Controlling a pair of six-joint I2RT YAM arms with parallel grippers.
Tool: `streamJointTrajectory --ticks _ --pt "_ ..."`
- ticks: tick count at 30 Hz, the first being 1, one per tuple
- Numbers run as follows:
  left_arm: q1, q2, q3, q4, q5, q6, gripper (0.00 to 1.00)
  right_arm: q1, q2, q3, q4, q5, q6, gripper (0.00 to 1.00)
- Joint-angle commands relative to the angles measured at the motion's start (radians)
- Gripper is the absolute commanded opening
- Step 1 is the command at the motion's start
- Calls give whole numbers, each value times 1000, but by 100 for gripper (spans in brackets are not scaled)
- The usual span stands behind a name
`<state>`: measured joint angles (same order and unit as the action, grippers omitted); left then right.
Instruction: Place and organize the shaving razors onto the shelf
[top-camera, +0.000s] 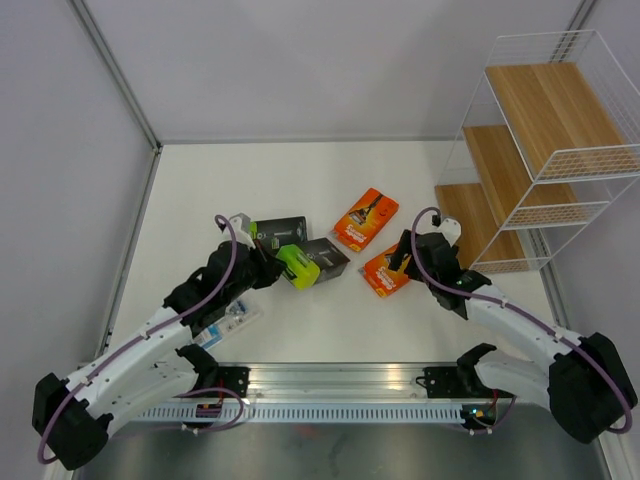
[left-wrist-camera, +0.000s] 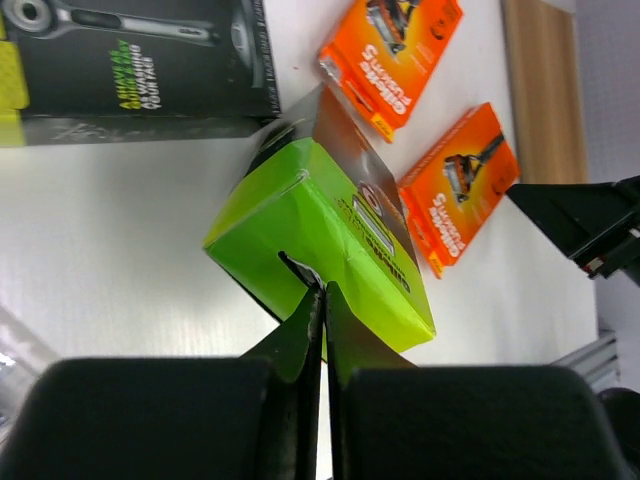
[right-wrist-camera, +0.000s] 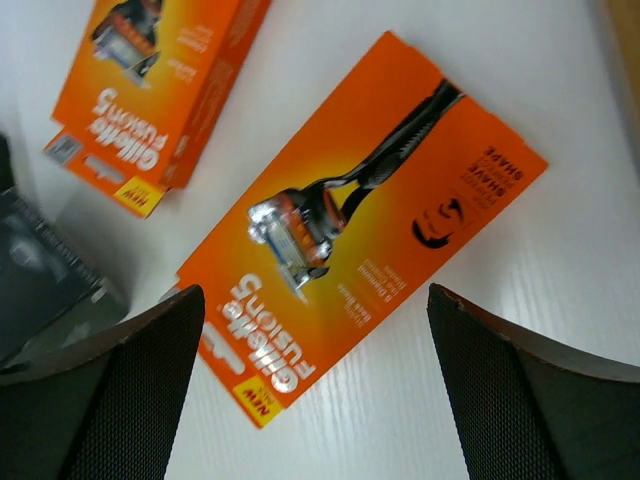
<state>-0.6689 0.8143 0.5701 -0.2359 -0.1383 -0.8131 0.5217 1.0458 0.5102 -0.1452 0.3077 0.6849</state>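
Left end effector (left-wrist-camera: 322, 296) closed, fingertips pressed together on a thin flap at the lime-green end of one black razor pack (left-wrist-camera: 330, 235). That pack slantwise near the middle of the table (top-camera: 300, 170), green end toward the left arm and lifted off the table. Just beside its dark end, the second black pack (left-wrist-camera: 140, 60), flat on the table.

Right end effector (right-wrist-camera: 312, 300) wide open, one finger on either side above the near orange pack (right-wrist-camera: 360, 230), no contact visible. Pack flat, printed face up. Far orange pack (right-wrist-camera: 160, 80) a little beyond it, also flat, apart from the first.

Clear blister pack (top-camera: 228, 322) near the front left of the table, partly hidden under the left arm.

Shelf (top-camera: 560, 110) upright at the far right of the table, three stepped wood tiers in a white wire frame, the lowest tier near the right end effector.
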Motion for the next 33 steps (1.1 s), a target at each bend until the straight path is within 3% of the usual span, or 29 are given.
streamJointTrajectory --ticks 1,6,12,20,23,28,33 --pt "5 -4 102 -110 -101 72 2 1 77 68 -83 187 91 98" --pt "5 -24 177 -215 -139 113 2 3 112 39 -125 188 208 98" --pt "5 -52 229 -269 -208 212 2 3 121 -75 131 152 235 98" --pt "5 -64 272 -322 -210 252 2 3 365 49 134 231 183 98" --pt "5 -81 289 -324 -192 288 2 3 430 53 246 190 139 98" --pt "5 -84 381 -324 -126 347 2 4 532 51 461 -19 97 90" --pt "5 -40 500 -321 -148 356 2 81 643 77 659 -154 36 87"
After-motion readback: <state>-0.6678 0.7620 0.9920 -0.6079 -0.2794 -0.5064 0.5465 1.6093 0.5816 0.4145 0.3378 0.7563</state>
